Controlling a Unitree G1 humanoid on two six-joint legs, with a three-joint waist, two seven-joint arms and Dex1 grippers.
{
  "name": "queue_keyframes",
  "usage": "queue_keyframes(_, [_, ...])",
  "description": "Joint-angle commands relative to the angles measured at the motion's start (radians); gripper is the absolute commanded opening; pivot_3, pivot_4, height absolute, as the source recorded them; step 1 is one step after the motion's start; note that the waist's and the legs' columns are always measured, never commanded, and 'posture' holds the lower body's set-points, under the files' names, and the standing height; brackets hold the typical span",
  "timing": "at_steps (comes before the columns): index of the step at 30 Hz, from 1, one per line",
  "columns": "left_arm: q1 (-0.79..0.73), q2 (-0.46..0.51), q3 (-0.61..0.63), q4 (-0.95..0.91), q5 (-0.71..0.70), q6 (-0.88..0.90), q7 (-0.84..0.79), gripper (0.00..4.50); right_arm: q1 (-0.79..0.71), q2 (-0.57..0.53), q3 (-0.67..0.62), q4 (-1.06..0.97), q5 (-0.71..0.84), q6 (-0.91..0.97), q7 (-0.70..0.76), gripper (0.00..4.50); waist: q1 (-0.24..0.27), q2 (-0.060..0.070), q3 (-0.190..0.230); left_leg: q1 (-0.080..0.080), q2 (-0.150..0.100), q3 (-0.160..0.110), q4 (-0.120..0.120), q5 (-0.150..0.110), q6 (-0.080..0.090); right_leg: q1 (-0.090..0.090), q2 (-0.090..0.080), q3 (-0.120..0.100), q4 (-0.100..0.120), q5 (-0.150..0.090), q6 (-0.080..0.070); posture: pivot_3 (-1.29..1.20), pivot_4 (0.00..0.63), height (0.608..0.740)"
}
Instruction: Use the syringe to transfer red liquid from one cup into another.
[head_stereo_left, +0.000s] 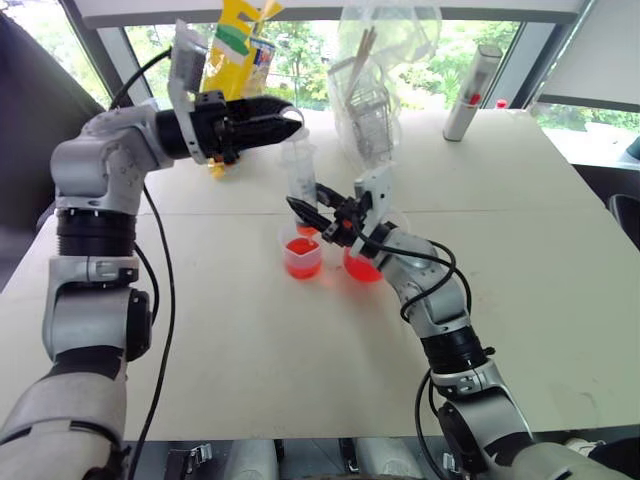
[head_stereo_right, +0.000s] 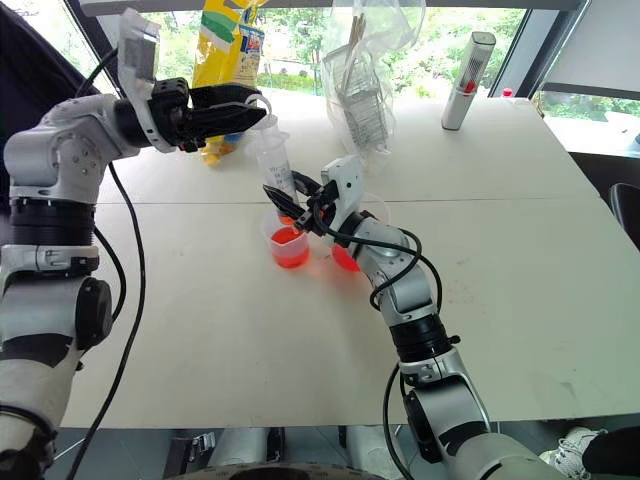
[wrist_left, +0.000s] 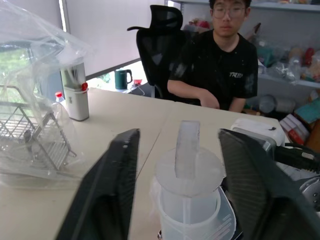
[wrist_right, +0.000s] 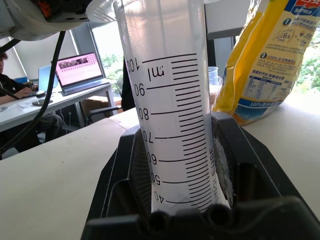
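White table (head_stereo_left: 520, 250) by large windows, greenery outside; an office with shelves, a black chair and a seated person (wrist_left: 220, 65) lies beyond its right edge. Far side of the table: yellow snack bag (head_stereo_left: 235, 50), clear plastic bag holding a wire rack (head_stereo_left: 375, 90), grey metallic tube with a red dot (head_stereo_left: 470, 95). All stand well apart from the work area.

Two clear cups at table centre, side by side. Left cup (head_stereo_left: 303, 257) holds red liquid (head_stereo_left: 302, 250); right cup (head_stereo_left: 362, 265) also holds red liquid and is partly hidden behind the right tool.

Syringe (head_stereo_left: 301, 185) stands upright, red-tinted tip down over the left cup; whether the tip meets the liquid cannot be told. Right tool (head_stereo_left: 322, 222) is clamped tight on the lower barrel, graduation marks visible between its fingers (wrist_right: 125, 175) in the right wrist view.

Left tool (head_stereo_left: 285, 118) reaches in level from the left, at the top of the syringe. Its two fingers stand apart on either side of the plunger's flat top (wrist_left: 189, 172), not touching it.
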Motion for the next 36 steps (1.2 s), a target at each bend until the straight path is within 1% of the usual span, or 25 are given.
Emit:
queue_keyframes(1, [-0.025,0.0,0.009,-0.011,0.002,-0.023,-0.006,0.49,-0.014,0.009,0.0,-0.038,0.001,-0.017,0.003,1.33,0.0,0.0,0.0,0.0,0.0,0.0,0.0,0.0,0.0,0.0,0.0,0.0,0.0,0.0,0.0,0.0,0.15,0.739])
queue_keyframes(2, [-0.024,-0.001,0.009,-0.013,0.0,-0.021,-0.008,0.04,-0.014,0.009,0.0,-0.039,0.0,-0.016,0.003,1.33,0.001,0.0,0.0,0.0,0.0,0.0,0.0,0.0,0.0,0.0,0.0,0.0,0.0,0.0,0.0,0.0,0.15,0.739])
queue_keyframes(7, [0.003,0.006,-0.016,-0.053,0.003,-0.005,-0.041,0.04,-0.02,0.009,0.0,-0.046,0.002,-0.011,0.003,1.33,0.0,0.0,0.0,0.0,0.0,0.0,0.0,0.0,0.0,0.0,0.0,0.0,0.0,0.0,0.0,0.0,0.15,0.739])
queue_keyframes(13, [0.066,0.014,-0.07,-0.109,0.037,-0.026,-0.071,0.04,-0.048,0.009,-0.018,-0.084,0.021,0.022,-0.005,1.33,0.0,0.0,0.0,0.0,0.0,0.0,0.0,0.0,0.0,0.0,0.0,0.0,0.0,0.0,0.0,0.0,0.15,0.739])
queue_keyframes(29, [0.146,-0.006,-0.108,-0.123,0.083,-0.076,-0.056,0.04,-0.116,-0.014,-0.081,-0.21,0.082,0.166,-0.022,1.33,0.001,0.0,0.0,0.0,0.0,0.0,0.0,0.0,0.0,0.0,0.0,0.0,0.0,0.0,0.0,0.0,0.15,0.739])
queue_keyframes(36, [0.158,-0.003,-0.1,-0.139,0.072,-0.06,-0.047,0.04,-0.108,-0.018,-0.084,-0.234,0.097,0.207,-0.024,1.33,0.002,0.0,0.0,0.0,0.0,0.0,0.0,0.0,0.0,0.0,0.0,0.0,0.0,0.0,0.0,0.0,0.15,0.739])
